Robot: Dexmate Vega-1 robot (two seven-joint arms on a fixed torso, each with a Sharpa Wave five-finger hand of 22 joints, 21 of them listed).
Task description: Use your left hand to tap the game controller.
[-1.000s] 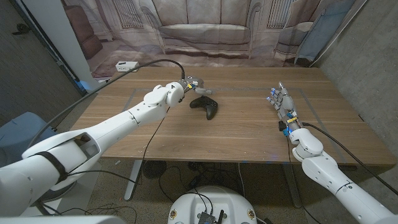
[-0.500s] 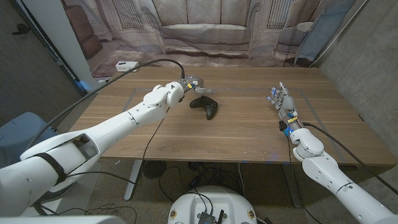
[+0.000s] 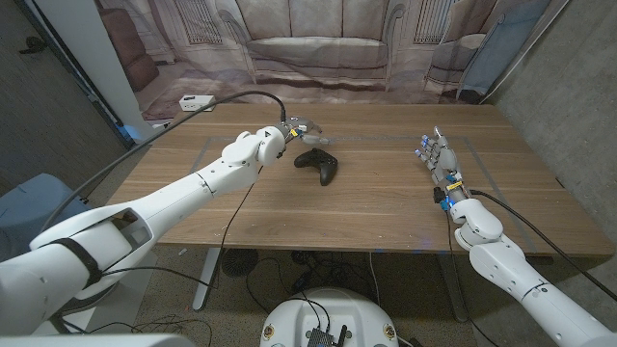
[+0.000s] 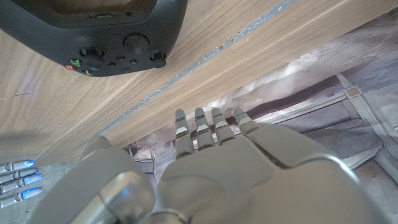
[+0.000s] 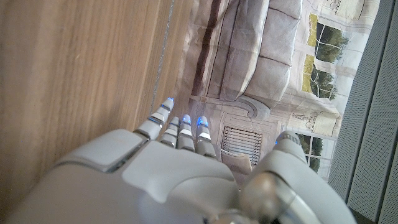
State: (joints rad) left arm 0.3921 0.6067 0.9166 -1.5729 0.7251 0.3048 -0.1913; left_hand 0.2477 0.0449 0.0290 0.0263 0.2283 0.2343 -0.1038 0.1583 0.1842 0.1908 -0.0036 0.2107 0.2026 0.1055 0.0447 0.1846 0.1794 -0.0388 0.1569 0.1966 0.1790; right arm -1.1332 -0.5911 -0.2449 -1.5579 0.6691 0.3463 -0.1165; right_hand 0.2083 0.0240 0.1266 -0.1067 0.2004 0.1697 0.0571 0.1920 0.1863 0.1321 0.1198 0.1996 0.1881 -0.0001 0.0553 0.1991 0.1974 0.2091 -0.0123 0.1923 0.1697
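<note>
The black game controller point(image 3: 318, 164) lies on the wooden table point(image 3: 366, 207), a little left of the middle. My left hand point(image 3: 305, 130) hovers just behind its far left side, fingers stretched out and holding nothing; it does not touch the controller. In the left wrist view the controller point(image 4: 93, 25) with its buttons and sticks lies beyond my straight left fingers point(image 4: 208, 127). My right hand point(image 3: 440, 159) stands at the table's right side, fingers extended and empty. The right wrist view shows my right hand point(image 5: 161, 174) beside bare wood.
A white box point(image 3: 196, 101) sits at the table's back left corner. A black cable point(image 3: 241, 96) arcs from my left upper arm to my left wrist. Thin tape lines point(image 3: 376, 140) mark the tabletop. A printed sofa backdrop hangs behind the table.
</note>
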